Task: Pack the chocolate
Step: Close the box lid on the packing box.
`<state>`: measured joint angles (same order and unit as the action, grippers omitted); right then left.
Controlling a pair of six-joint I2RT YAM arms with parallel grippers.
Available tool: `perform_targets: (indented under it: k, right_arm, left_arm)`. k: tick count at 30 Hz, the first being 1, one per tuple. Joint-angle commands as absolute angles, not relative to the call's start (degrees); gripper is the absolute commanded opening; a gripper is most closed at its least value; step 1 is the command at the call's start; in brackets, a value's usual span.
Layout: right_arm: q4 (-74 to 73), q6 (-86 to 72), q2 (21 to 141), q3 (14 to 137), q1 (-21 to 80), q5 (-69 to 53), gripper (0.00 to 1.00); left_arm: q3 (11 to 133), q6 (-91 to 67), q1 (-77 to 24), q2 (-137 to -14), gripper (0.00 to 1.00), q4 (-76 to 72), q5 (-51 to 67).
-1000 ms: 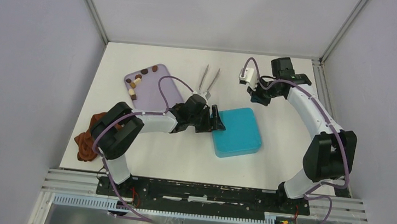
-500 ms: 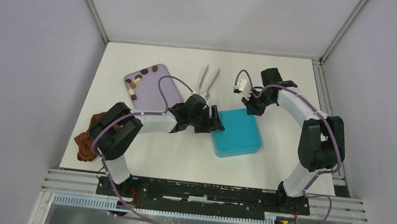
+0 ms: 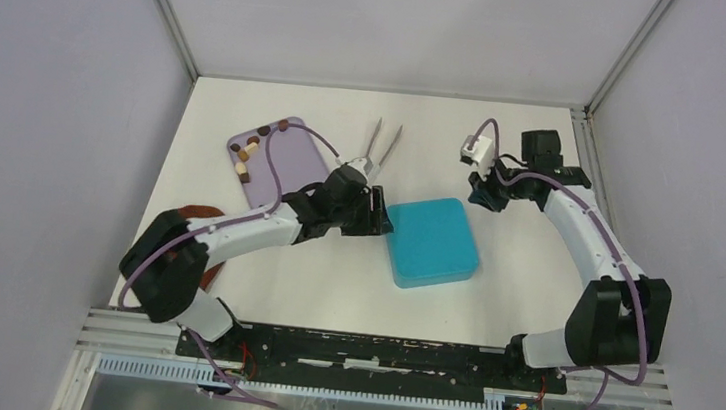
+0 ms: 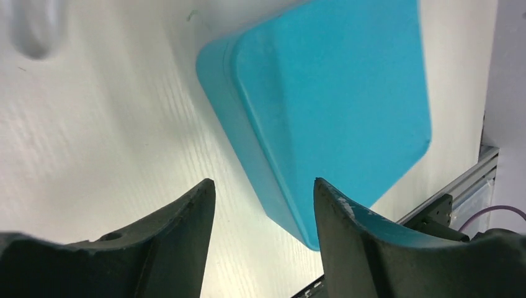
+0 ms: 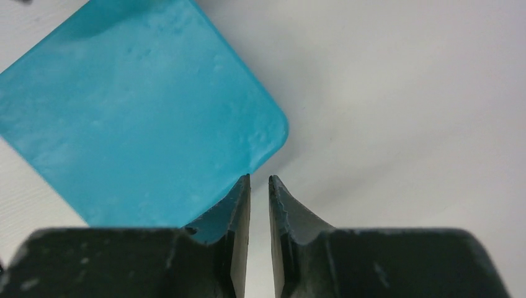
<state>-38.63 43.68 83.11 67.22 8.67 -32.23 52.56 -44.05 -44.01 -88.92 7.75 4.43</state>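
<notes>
Far left of the left pincer (image 3: pixel 379 213), chocolates (image 3: pixel 247 152) on a purple tray (image 3: pixel 287 170); just right of its wide-spread, empty fingers, lidded blue box (image 3: pixel 432 241); beyond, right pincer (image 3: pixel 482 194) nearly closed, empty, perhaps kept clear.

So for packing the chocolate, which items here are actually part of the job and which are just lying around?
Part of the job:
- chocolate pieces on the purple tray
- closed teal box
- tongs, probably for picking pieces up

Lying about:
- brown cloth-like heap at the left table edge, mostly hidden by the left arm
</notes>
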Motion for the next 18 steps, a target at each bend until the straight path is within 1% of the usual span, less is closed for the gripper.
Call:
perform_targets:
  k: [1, 3, 4, 7, 9, 11, 13, 18]
  right_arm:
    - [-49.88, 56.83, 79.33, 62.75, 4.19, -45.98, 0.20]
    - [-60.50, 72.34, 77.54, 60.14, 4.91, -50.31, 0.19]
    - [-65.19, 77.89, 76.57, 58.34, 5.31, -50.96, 0.17]
    - [-69.91, 87.21, 74.04, 52.15, 6.82, -49.03, 0.12]
    - [-69.22, 89.58, 72.44, 47.92, 7.53, -46.43, 0.08]
    - [-66.70, 91.40, 70.79, 43.89, 8.21, -43.50, 0.03]
    - [-60.15, 88.03, 68.82, 40.26, 8.64, -40.59, 0.01]
    - [-42.05, 76.86, 65.45, 34.47, 9.82, -36.55, 0.00]
  left_arm:
    - [54.57, -38.41, -43.46, -80.16, 0.63, 13.07, -5.89]
    - [55.75, -36.53, -42.01, -80.54, 0.57, 13.63, -5.53]
    - [57.14, -35.37, -41.32, -81.68, 0.50, 14.41, -5.57]
    - [62.38, -31.82, -39.76, -87.37, 0.32, 17.58, -6.03]
    - [66.64, -29.65, -38.86, -91.78, 0.23, 19.21, -5.48]
    - [70.64, -27.91, -38.43, -95.74, 0.19, 20.90, -5.71]
    - [74.12, -26.41, -38.07, -100.03, 0.19, 21.94, -5.12]
    - [80.23, -24.56, -37.97, -107.99, 0.19, 24.06, -1.12]
